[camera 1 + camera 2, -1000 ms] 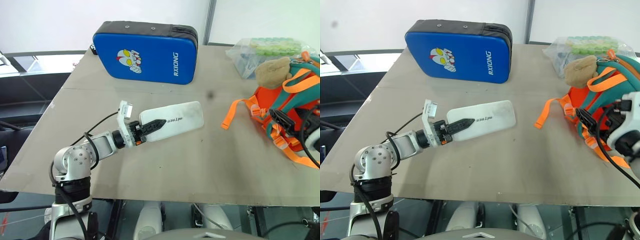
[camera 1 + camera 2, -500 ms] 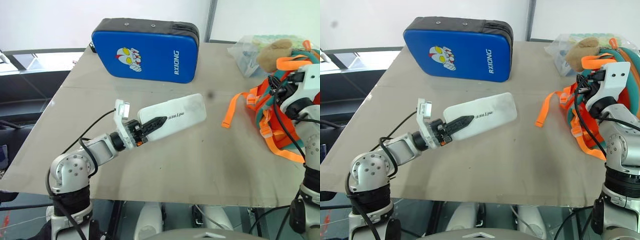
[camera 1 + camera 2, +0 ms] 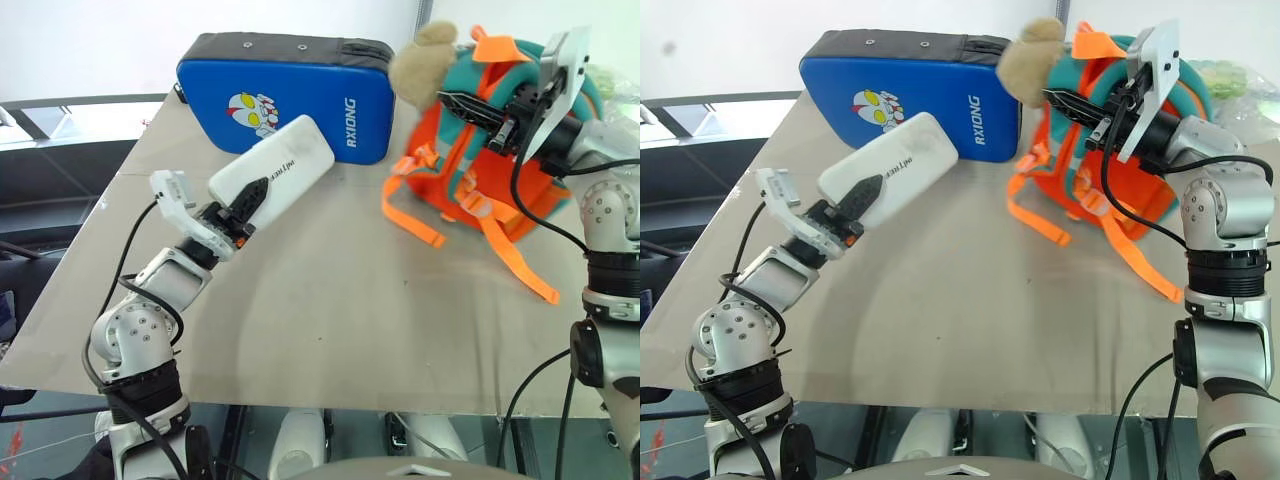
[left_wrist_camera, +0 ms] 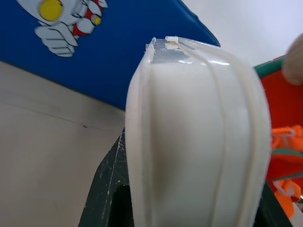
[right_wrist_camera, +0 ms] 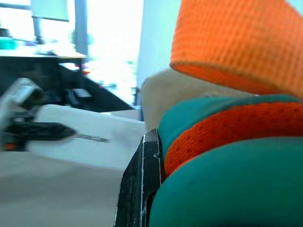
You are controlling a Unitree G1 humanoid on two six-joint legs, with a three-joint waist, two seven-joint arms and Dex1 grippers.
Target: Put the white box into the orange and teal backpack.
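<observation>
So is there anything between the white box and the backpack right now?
Nothing visible. The left pincer holds the white box up off the table, the right pincer holds up the orange and teal backpack, and the space between them is open. The blue case stands behind that gap.

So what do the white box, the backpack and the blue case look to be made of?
White box: probably hard plastic, smooth with a slight sheen; a raised seam runs along its edge in the left wrist view. Backpack: fabric, teal trim over an orange mesh-like weave, woven webbing straps, a plush toy on top. Blue case: looks like semi-rigid moulded shell, smooth printed front, dark fabric edge.
</observation>
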